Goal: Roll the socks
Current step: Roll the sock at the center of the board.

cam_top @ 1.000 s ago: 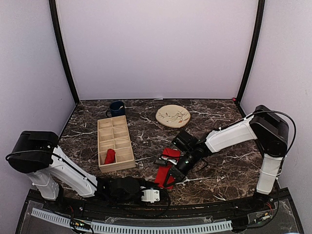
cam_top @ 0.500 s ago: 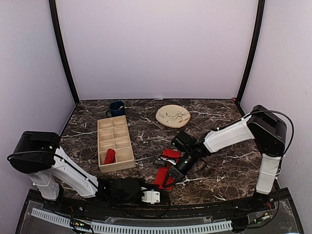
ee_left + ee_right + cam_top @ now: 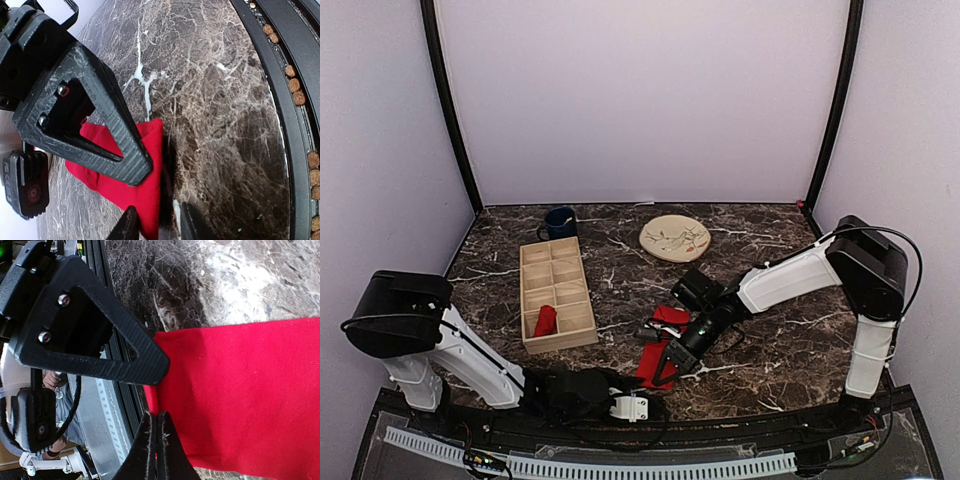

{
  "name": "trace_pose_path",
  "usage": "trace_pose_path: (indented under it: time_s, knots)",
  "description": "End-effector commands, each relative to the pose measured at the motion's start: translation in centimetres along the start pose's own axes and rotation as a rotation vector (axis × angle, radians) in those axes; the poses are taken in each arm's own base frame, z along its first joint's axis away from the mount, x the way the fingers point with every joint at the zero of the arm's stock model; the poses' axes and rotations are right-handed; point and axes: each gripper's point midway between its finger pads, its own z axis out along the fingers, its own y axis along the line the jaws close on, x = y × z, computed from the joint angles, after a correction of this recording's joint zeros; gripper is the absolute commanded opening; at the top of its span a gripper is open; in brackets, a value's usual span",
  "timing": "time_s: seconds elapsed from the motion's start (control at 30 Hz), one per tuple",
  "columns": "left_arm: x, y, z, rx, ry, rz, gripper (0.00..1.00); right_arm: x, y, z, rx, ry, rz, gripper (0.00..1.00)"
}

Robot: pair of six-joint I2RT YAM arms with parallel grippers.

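Two arms: both work at the near end of the socks, close to the front edge of the marble table.
Sock position: a flat red strip at the centre-front of the table. It runs from a far end beside the right wrist down toward the near edge.
Count of socks: the right arm covers part of the strip from above. It may be both socks stacked or only one.
Right gripper: its fingers are pressed together on the near hem with a thin fold of red pinched between them. This is probably to lift that hem for the first turn.
Left gripper: it lies low along the table edge, fingers parted, with the sock's corner between them and nothing clamped. It looks placed to take the other side of the hem so the fold starts square.
Step in hand: the very start of the roll, as the fabric lies flat with no turn made.
Next move calls for: an even pull on both corners, tucking the hem over toward the far end.
Risk: a grip on one side only would skew the roll.
Wooden tray: left of the socks, with a red bundle in its near-left compartment.
Blue mug and beige plate: at the far side, well apart from the work.
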Motion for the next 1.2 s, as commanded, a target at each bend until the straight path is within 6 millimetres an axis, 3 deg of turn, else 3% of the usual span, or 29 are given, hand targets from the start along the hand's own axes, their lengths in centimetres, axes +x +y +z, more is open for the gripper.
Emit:
trace_pose_path:
  time_s: [0.0,0.53,1.0,1.17]
  knots:
    - [-0.3,0.4,0.0,-0.031,-0.008,0.006,0.31,-0.5,0.3,-0.1,-0.023,-0.009,-0.007,0.0]
    - [-0.5,-0.3,-0.5,0.018,-0.027,0.019,0.05,-0.2,0.2,0.0,-0.028,-0.007,0.006,0.0]
    - [-0.6,-1.2,-0.6,0.093,-0.019,0.009,0.0,0.5,0.0,0.0,-0.017,-0.003,0.017,0.0]
    - [-0.6,-1.6,-0.6,0.176,-0.008,-0.037,0.0,1.2,-0.7,-0.2,0.026,-0.001,0.02,0.23]
